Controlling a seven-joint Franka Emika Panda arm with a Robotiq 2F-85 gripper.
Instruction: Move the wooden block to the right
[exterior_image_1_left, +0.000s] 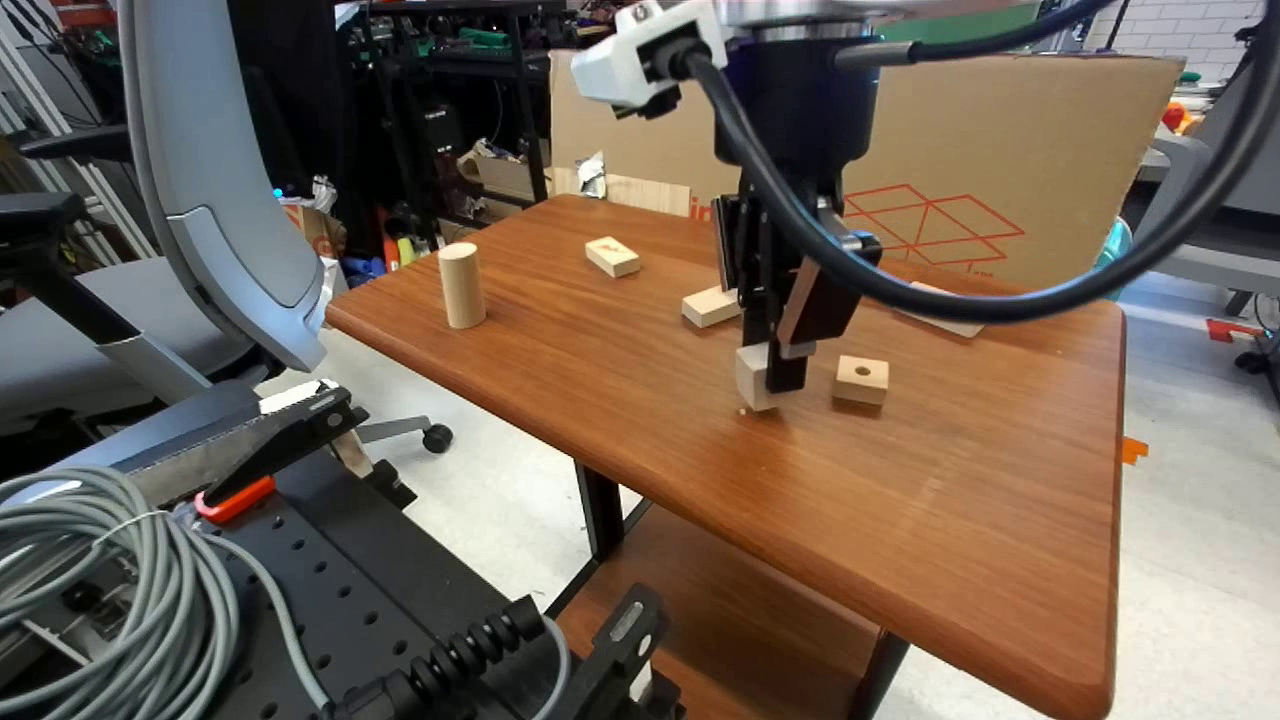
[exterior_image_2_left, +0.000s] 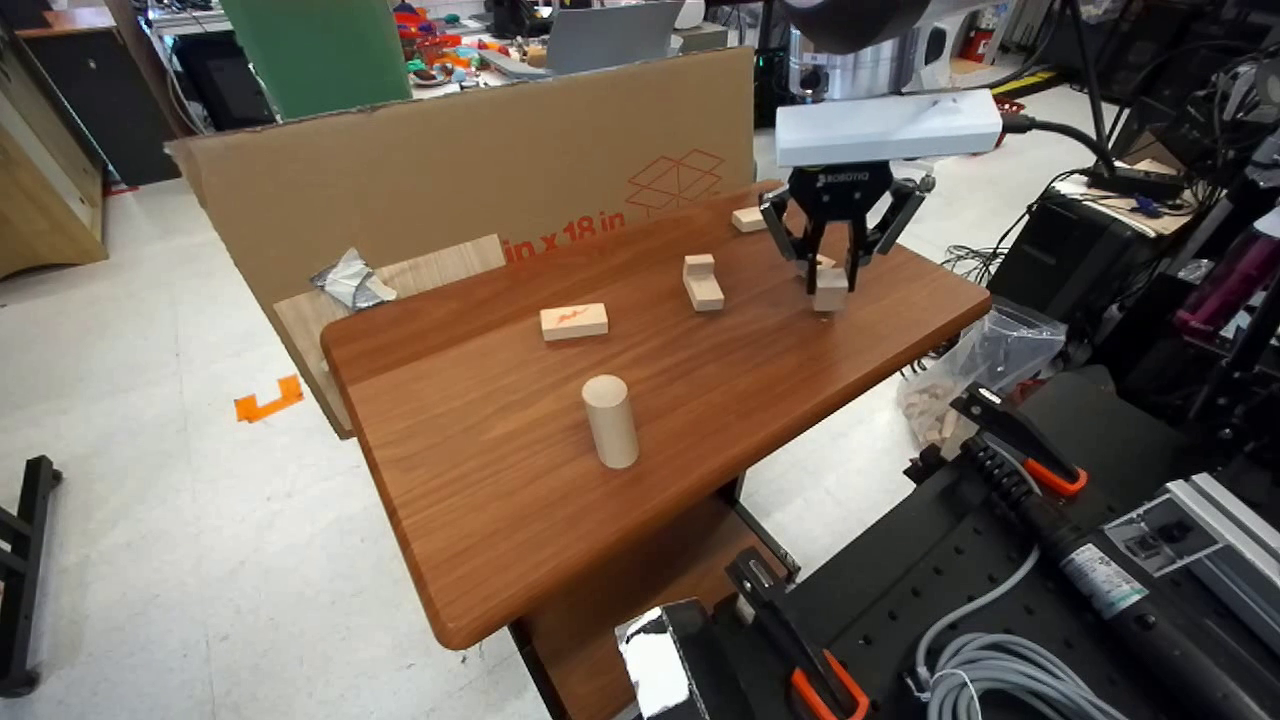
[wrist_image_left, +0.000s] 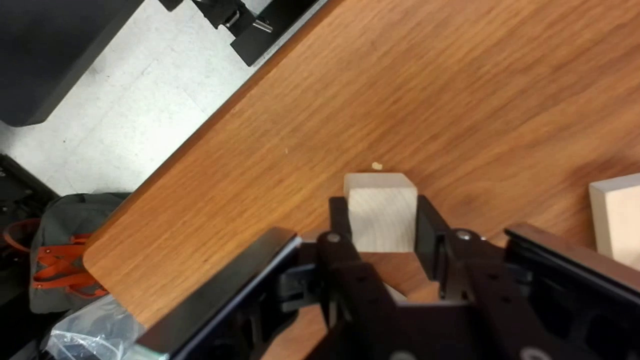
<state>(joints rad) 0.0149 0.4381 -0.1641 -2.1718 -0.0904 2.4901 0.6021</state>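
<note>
pinching the block (wrist_image_left: 382, 219), the gripper (exterior_image_2_left: 831, 281) points down over the table (exterior_image_2_left: 480, 450); whether block and table touch, i cannot tell. from the block, in an exterior view, the holed block (exterior_image_1_left: 862, 382) lies near at three o'clock, the cylinder (exterior_image_1_left: 462, 288) well apart toward ten.

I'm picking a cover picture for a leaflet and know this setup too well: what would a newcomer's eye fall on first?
Probably the black gripper, pointing down over the brown table and closed on the wooden block. Next, perhaps, the big red-printed cardboard, standing along the table's far edge in both exterior views. Then maybe the pale cylinder, upright and toward the opposite edge.
</note>
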